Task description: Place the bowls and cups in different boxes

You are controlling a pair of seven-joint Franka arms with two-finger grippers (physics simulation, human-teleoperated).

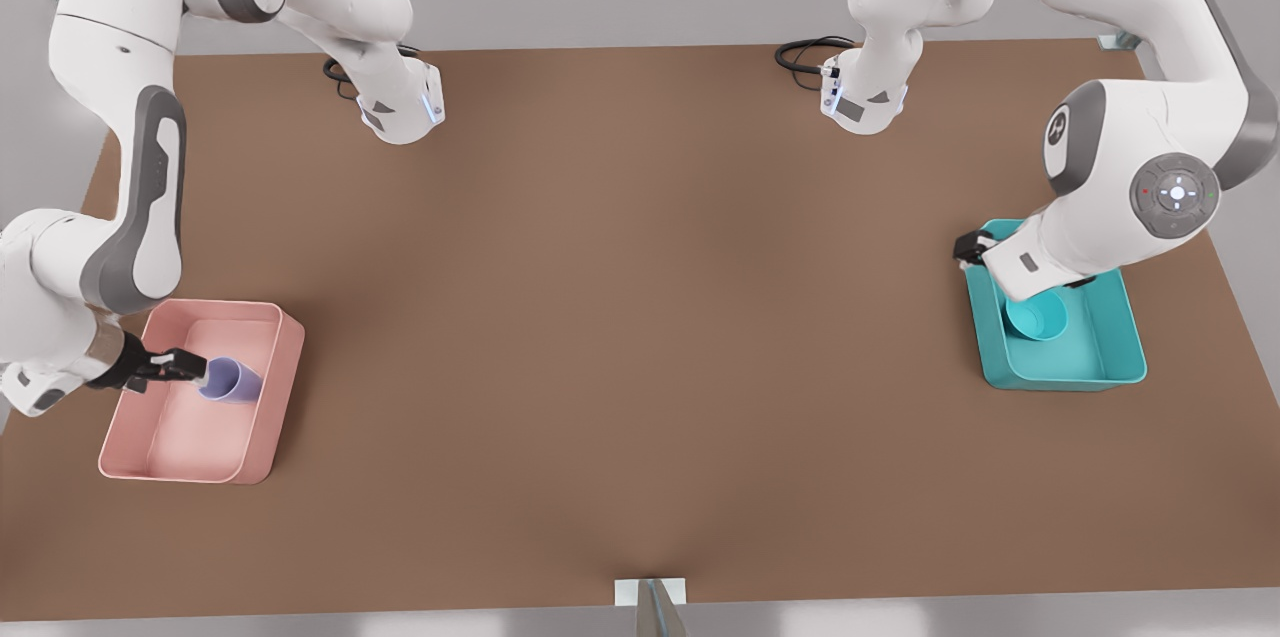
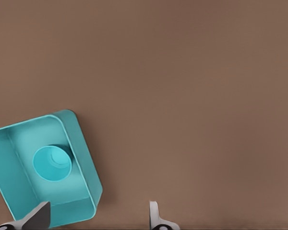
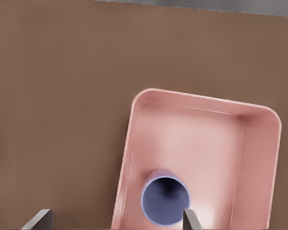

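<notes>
The teal bowl (image 1: 1036, 317) (image 2: 52, 163) sits inside the teal box (image 1: 1110, 357) (image 2: 84, 143) at the front view's right. My left gripper (image 1: 972, 247) (image 2: 98, 211) hovers open above that box's far corner, clear of the bowl. At the front view's left, the lavender cup (image 1: 232, 381) (image 3: 165, 201) stands in the pink box (image 1: 270, 397) (image 3: 259, 143), mouth up. My right gripper (image 1: 190, 367) (image 3: 116, 214) is over the pink box with its fingers spread wide. The cup lies below and between them, and neither finger touches it.
Brown table (image 1: 640, 317) stretches wide between the two boxes. Both arm bases (image 1: 405, 112) (image 1: 865, 102) stand at the far edge with black cables. A small metal bracket (image 1: 650, 597) sits at the near edge.
</notes>
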